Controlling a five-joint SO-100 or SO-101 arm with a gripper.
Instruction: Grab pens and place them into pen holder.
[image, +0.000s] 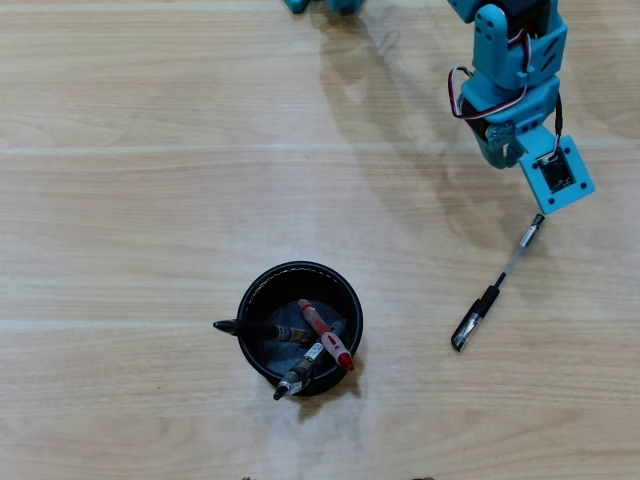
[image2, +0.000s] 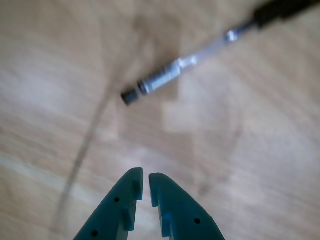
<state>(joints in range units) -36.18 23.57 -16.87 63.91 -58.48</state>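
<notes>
The light wooden table (image: 150, 200), with pale grain and faint seams running across it, carries two things directly. A round black pen holder (image: 255, 295) stands on it, well apart from the teal fingers (image2: 122, 200) and off to the left in the overhead view. A clear-barrelled ballpoint pen with a black cap (image: 495, 290) lies flat on the bare wood just ahead of the fingertips, untouched by them, its dark end nearest them and its capped end pointing away in the wrist view.
</notes>
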